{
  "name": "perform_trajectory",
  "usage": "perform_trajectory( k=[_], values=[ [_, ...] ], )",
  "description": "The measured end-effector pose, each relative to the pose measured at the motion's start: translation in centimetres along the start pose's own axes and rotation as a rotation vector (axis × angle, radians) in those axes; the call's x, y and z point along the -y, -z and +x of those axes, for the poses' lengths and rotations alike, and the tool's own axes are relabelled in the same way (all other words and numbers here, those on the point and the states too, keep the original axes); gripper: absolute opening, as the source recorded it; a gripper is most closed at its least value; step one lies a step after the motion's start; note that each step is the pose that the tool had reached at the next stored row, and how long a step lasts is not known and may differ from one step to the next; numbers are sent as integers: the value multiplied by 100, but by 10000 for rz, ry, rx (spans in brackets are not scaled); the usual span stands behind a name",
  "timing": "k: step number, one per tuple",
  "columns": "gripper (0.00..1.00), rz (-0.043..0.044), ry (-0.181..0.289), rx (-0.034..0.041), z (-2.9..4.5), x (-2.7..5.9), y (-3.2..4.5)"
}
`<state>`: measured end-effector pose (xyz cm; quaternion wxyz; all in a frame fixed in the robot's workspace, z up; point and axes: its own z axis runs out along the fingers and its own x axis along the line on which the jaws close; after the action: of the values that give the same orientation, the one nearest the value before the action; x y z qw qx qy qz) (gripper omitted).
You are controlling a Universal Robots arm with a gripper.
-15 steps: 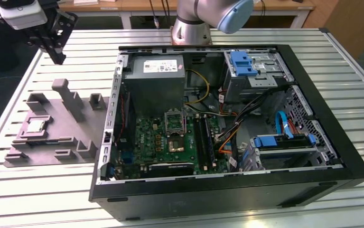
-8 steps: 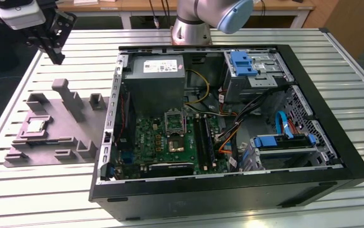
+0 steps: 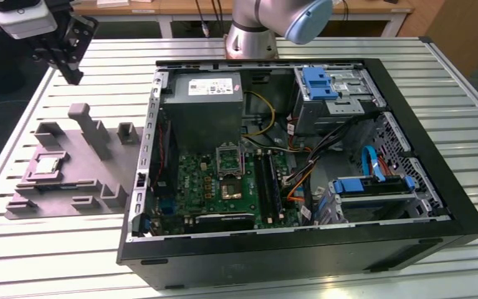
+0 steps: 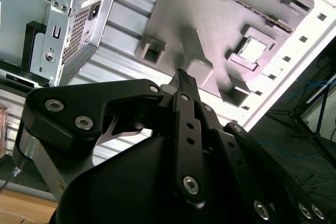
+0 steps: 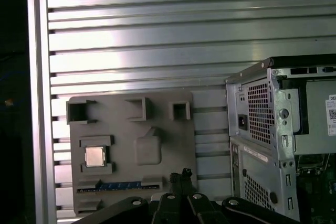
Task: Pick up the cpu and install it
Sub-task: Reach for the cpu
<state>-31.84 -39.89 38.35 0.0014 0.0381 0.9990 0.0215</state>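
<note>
Where it rests, the cpu (image 5: 95, 156) lies flat, top-up.

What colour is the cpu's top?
Silvery-grey with a pale rim; the cpu shows best in the first wrist view.

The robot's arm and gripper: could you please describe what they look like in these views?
The arm is a silver-grey metal tube with a pale blue joint cap. The gripper is matt black, built of angular linkage bars joined by silver hex-socket screws, as the second wrist view shows. In the exterior view a white and grey box is mounted at the wrist.
</note>
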Motion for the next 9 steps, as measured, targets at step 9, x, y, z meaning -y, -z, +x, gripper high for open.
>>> perform_trajectory(
  k=[9],
  values=[
    [11,0,1,3,121,10,-5]
  ],
)
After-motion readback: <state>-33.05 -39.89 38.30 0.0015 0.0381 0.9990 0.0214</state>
